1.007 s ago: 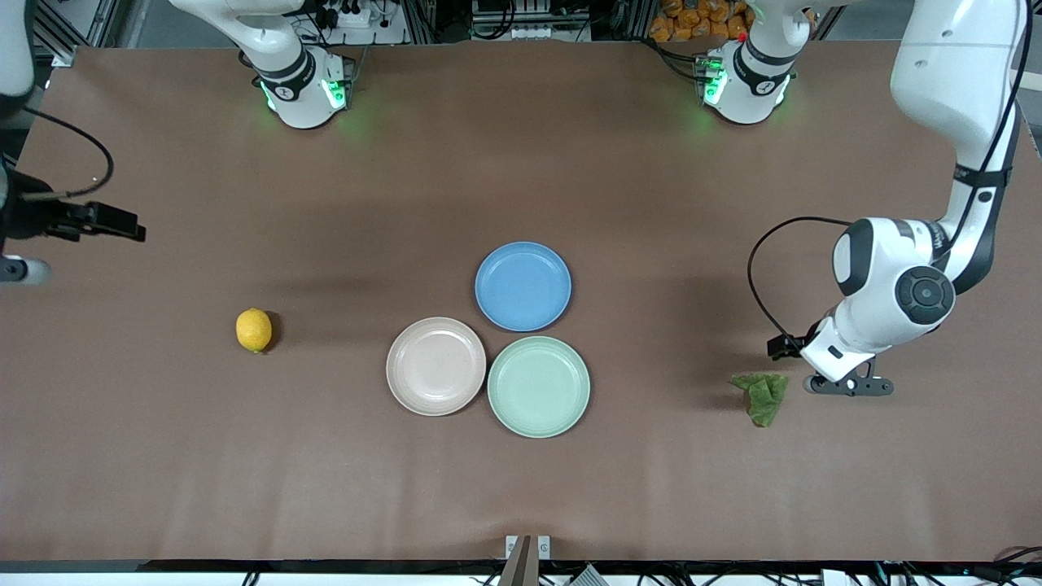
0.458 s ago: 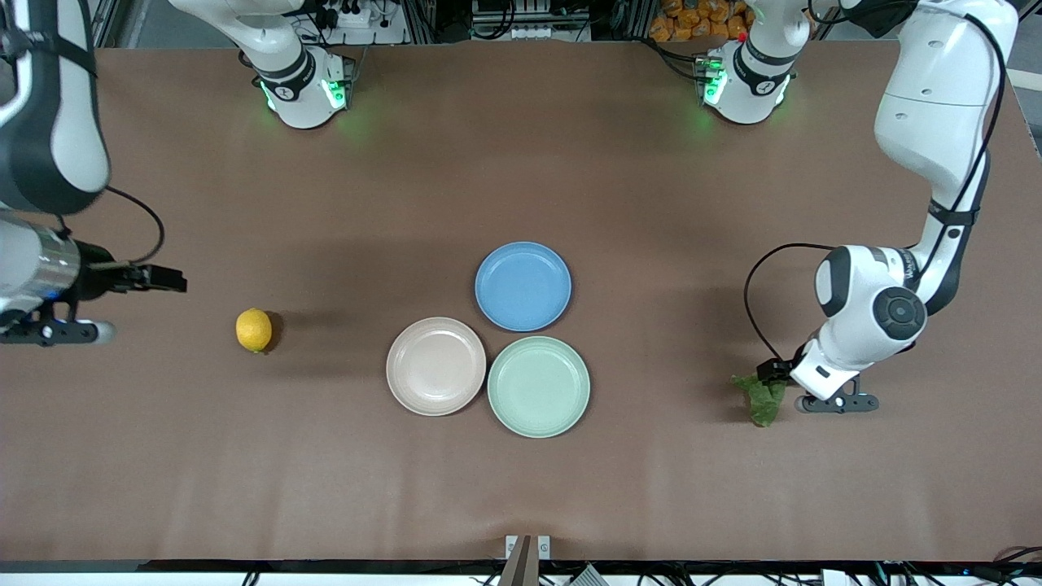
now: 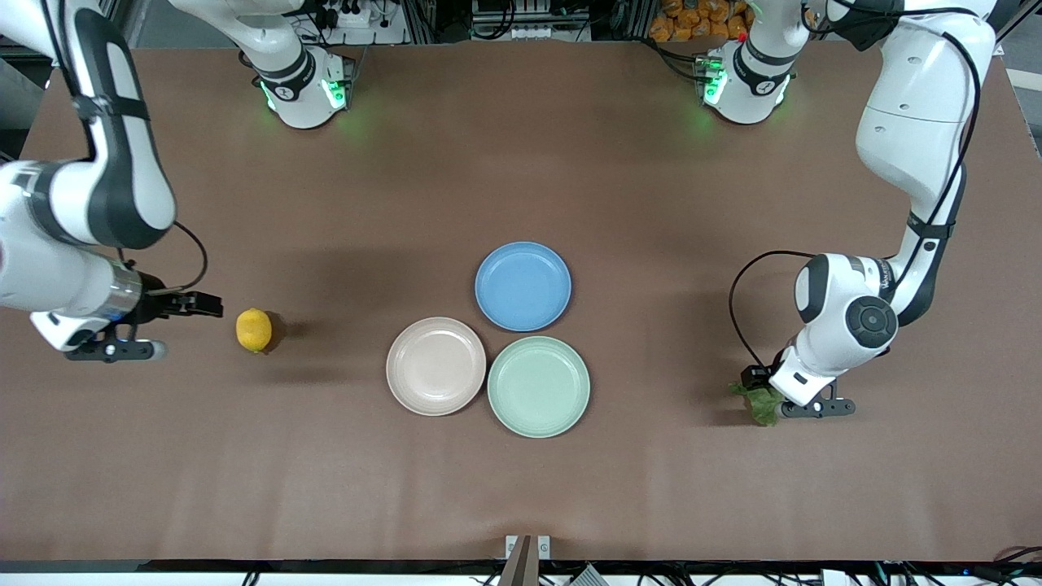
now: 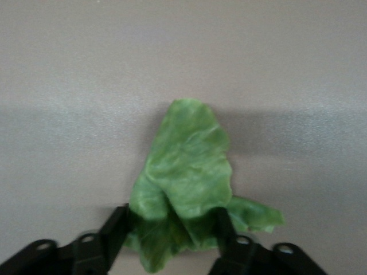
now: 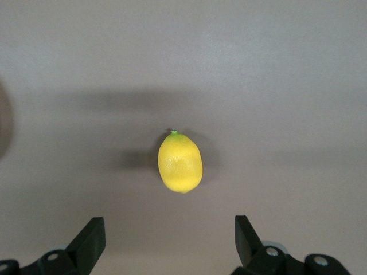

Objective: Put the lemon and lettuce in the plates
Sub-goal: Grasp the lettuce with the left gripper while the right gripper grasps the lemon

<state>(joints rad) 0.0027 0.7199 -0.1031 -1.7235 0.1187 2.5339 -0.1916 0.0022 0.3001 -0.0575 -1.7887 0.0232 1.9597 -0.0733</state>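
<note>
Left end effector straddling lettuce, right end effector spread near lemon

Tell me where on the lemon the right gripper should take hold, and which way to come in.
Grip the lemon across its fat middle, coming straight down from above. It lies on its side on the table, nubby tip level with the surface, so the short width probably suits the open right gripper better than its length. The gripper hangs short of the fruit, not yet over it; centre it first.

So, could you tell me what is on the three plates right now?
Nothing: the pink plate, green plate and blue plate all lie bare, and no part is covered.
</note>
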